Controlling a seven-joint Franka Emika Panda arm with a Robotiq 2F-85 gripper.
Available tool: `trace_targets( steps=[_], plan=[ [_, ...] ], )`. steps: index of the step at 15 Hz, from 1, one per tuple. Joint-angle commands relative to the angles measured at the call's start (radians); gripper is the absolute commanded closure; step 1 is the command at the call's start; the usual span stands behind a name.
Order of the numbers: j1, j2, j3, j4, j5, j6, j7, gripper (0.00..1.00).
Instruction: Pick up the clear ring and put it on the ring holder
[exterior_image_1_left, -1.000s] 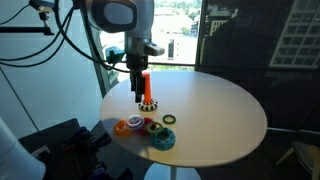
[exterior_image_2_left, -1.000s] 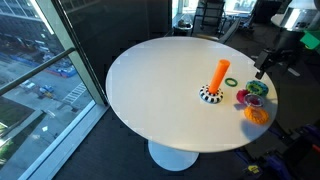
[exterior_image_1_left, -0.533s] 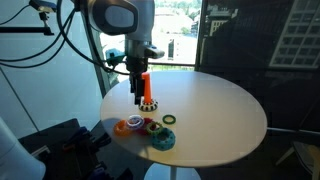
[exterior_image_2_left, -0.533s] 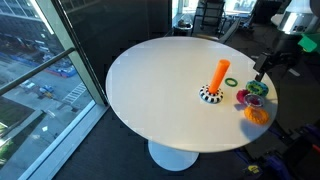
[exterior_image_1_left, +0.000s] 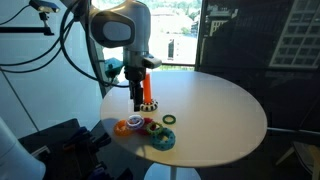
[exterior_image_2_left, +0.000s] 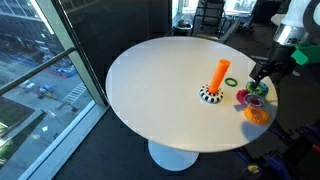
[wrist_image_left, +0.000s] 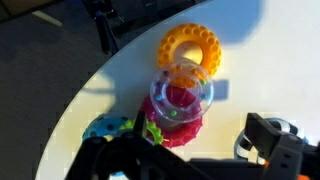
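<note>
In the wrist view the clear ring (wrist_image_left: 181, 95) is a translucent ring with small coloured beads, lying on top of a red ring (wrist_image_left: 172, 131). My gripper (wrist_image_left: 190, 165) is open and empty, its dark fingers spread at the bottom edge, just short of the clear ring. The ring holder (exterior_image_1_left: 146, 90) is an orange peg on a black-and-white base, standing right beside the gripper (exterior_image_1_left: 135, 97). It also shows in an exterior view (exterior_image_2_left: 220, 76), with the gripper (exterior_image_2_left: 262, 72) above the ring cluster. The clear ring can be made out in both exterior views.
An orange ring (wrist_image_left: 189, 48), a blue ring (wrist_image_left: 105, 128) and a green toothed ring (wrist_image_left: 152, 130) crowd round the red one near the round white table's edge (exterior_image_2_left: 130, 115). A small green ring (exterior_image_2_left: 232, 81) lies by the holder.
The wrist has turned and the gripper has come down a little over the ring cluster. The rings and the holder have not moved.
</note>
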Motion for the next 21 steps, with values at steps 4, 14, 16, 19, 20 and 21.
trace_targets(
  steps=[4,14,16,19,20,21],
  plan=[
    [0.016,0.037,0.003,-0.047,-0.018,0.145,0.080,0.00],
    [0.032,0.117,-0.004,-0.072,-0.038,0.245,0.125,0.00],
    [0.034,0.136,-0.006,-0.071,-0.053,0.276,0.141,0.00],
    [0.041,0.164,-0.010,-0.069,-0.068,0.322,0.163,0.00],
    [0.044,0.173,-0.011,-0.067,-0.067,0.337,0.166,0.00],
    [0.047,0.180,-0.012,-0.066,-0.066,0.348,0.169,0.00]
  ],
)
